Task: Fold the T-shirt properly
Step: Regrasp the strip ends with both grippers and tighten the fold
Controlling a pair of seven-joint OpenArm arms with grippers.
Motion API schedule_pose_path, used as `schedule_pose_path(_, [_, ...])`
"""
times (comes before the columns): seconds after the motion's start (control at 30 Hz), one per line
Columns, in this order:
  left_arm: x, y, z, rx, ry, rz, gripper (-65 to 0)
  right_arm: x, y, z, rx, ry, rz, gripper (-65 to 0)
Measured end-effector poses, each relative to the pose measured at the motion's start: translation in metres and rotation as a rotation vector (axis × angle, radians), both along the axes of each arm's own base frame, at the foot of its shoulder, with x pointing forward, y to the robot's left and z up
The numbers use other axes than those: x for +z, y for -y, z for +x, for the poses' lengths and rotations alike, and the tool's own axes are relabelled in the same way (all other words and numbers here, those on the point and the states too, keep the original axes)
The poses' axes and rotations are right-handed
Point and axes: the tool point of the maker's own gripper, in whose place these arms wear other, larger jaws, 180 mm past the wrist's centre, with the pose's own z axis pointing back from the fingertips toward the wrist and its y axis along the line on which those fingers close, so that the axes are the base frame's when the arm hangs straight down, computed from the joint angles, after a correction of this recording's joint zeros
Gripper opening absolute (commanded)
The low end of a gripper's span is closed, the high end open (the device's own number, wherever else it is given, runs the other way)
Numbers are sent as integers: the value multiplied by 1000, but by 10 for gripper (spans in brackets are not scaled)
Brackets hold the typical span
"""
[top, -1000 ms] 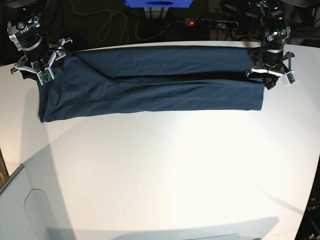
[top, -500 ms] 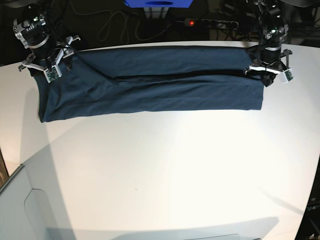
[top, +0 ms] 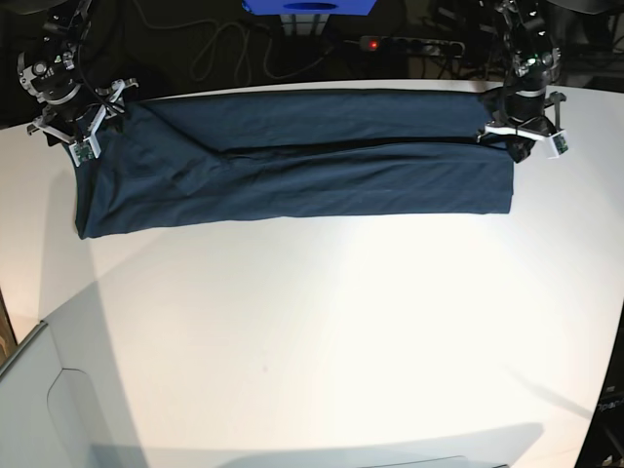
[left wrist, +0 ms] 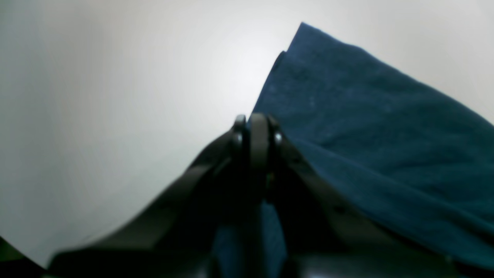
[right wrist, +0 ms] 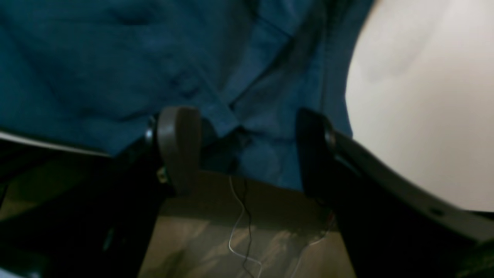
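Observation:
The dark navy T-shirt (top: 292, 175) lies as a long folded band across the far part of the white table (top: 312, 341). My left gripper (top: 519, 141) is at the band's right end. In the left wrist view its fingers (left wrist: 254, 123) are pressed together, and the shirt fabric (left wrist: 366, 127) runs off from them to the right. My right gripper (top: 78, 132) is at the band's far left corner. In the right wrist view it (right wrist: 245, 146) is open, with the shirt (right wrist: 96, 65) lying beyond and between its fingers at the table's edge.
Beyond the table's far edge are a power strip (top: 409, 44) with a red light, a loose cable (top: 219, 49) and a blue object (top: 307, 6). A pale panel (top: 58, 409) stands at the near left corner. Floor and thin wires (right wrist: 239, 231) show below the table edge.
The arm at the shirt's left corner moved right, then back left and farther away. The arm at the right end moved slightly toward the far edge. The shirt has hardly changed.

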Motion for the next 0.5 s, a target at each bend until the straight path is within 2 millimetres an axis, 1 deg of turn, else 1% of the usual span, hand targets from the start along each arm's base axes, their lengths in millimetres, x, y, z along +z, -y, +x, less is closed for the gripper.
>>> schedule_pose_path(0.13, [0,0,0,0,-1,1,-650,3,6,1,-1,7,-12,-284])
schedule_pose_path(0.3, [0,0,0,0,-1,1,-650,5,6,2,0,10,-16,-284])
schedule_pose_path(0.4, [0,0,0,0,-1,0,-650,14,5,7,12,37,-31,-284])
schedule_pose_path(0.5, [0,0,0,0,-1,0,-650,29,1,14,30,82,-47,-284])
